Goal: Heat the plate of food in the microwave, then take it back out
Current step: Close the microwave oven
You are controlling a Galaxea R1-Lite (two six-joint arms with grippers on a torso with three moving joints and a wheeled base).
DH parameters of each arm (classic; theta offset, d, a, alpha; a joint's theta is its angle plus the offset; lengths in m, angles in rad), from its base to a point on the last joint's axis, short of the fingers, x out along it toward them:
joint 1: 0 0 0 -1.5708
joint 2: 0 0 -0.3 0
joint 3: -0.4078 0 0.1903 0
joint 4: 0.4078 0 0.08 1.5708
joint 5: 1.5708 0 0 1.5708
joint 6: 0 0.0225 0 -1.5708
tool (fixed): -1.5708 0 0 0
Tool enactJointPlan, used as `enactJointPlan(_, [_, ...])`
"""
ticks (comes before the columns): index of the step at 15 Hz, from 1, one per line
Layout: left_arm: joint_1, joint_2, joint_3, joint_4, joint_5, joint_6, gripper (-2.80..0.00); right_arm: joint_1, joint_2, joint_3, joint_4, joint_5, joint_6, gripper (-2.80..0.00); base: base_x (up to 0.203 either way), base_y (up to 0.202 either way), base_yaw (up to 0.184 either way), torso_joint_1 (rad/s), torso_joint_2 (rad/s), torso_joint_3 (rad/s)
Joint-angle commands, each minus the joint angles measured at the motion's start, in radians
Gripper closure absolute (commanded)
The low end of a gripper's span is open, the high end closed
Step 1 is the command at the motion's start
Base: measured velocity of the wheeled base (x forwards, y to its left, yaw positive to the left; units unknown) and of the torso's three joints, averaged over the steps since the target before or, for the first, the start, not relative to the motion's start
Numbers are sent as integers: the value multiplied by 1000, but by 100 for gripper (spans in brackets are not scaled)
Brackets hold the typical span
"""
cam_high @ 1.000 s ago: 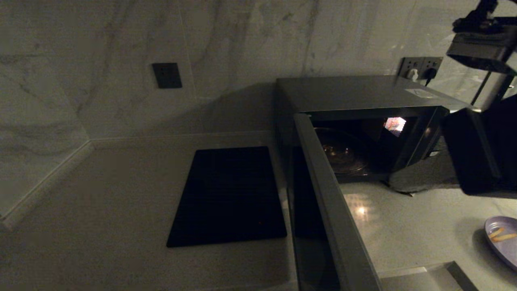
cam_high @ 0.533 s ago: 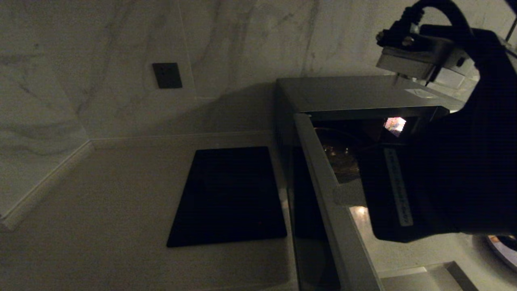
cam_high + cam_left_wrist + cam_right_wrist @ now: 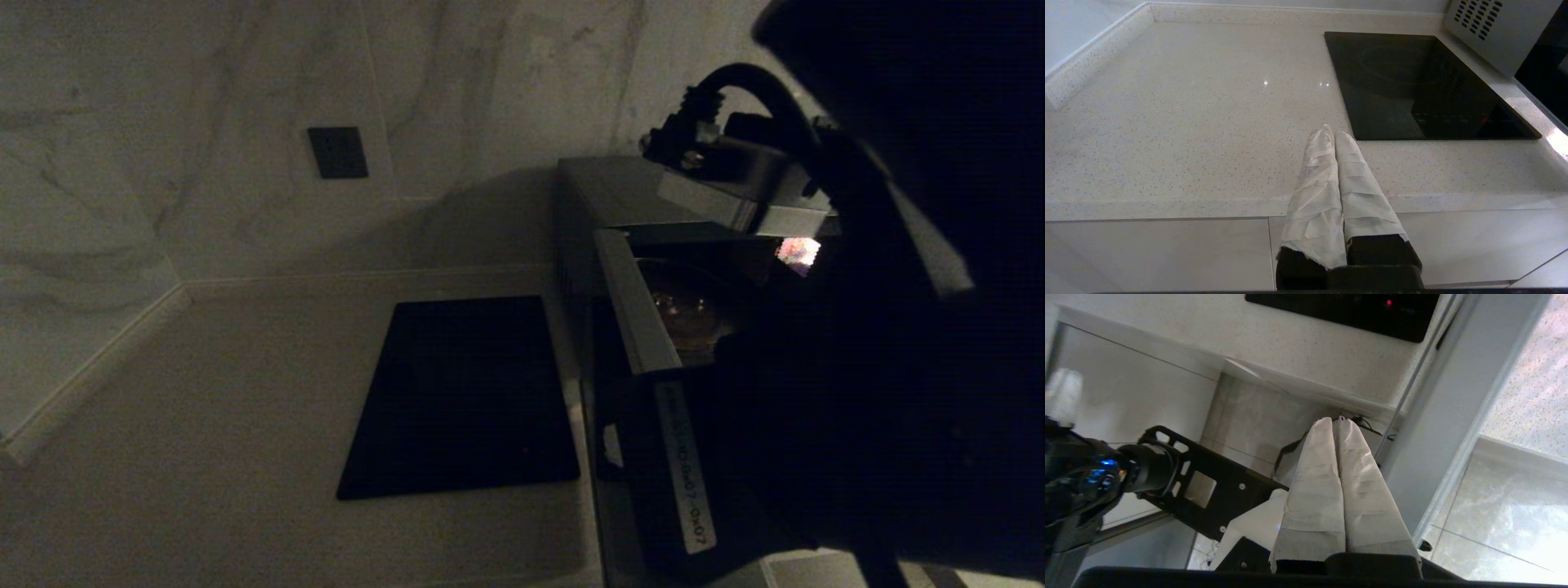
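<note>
Both fingers of the right tool (image 3: pixel 1336 421) pressed together, holding nothing.

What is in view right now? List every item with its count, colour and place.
microwave: one, dark grey, at the back of the countertop by the wall, door swung open.
glass turntable: one, clear, inside the microwave.
cooktop: one, black, flat on the countertop left of the microwave.
wall socket: one, dark, on the marble wall.
countertop: one, pale speckled.
left gripper: one, white-wrapped fingers shut, at the countertop's front edge.
right gripper: one, white-wrapped fingers shut, empty, beside the open door's edge.
</note>
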Motion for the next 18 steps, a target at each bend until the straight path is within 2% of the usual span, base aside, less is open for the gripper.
enactJointPlan(1, [0, 0, 0, 0, 0, -1, 0, 1, 29, 1, 8, -3, 9, 0, 0, 0, 0, 0, 0, 0])
enactJointPlan(4, [0, 0, 0, 0, 0, -1, 0, 0, 51, 3, 20, -15, 15, 0, 0, 0, 0, 0, 0, 0])
enactJointPlan(7, [0, 0, 0, 0, 0, -1, 0, -4, 75, 20, 20, -103, 67, 0, 0, 0, 0, 0, 0, 0])
enactJointPlan(11, [0, 0, 0, 0, 0, -1, 0, -33, 73, 48, 37, -181, 73, 0, 0, 0, 0, 0, 0, 0])
enactJointPlan(13, [0, 0, 0, 0, 0, -1, 0, -49, 73, 55, 40, -206, 103, 0, 0, 0, 0, 0, 0, 0])
enactJointPlan(16, [-1, 0, 0, 0, 0, -1, 0, -65, 57, 58, 40, -218, 103, 0, 0, 0, 0, 0, 0, 0])
enactJointPlan(18, [0, 0, 0, 0, 0, -1, 0, -94, 47, 68, 42, -258, 105, 0, 0, 0, 0, 0, 0, 0])
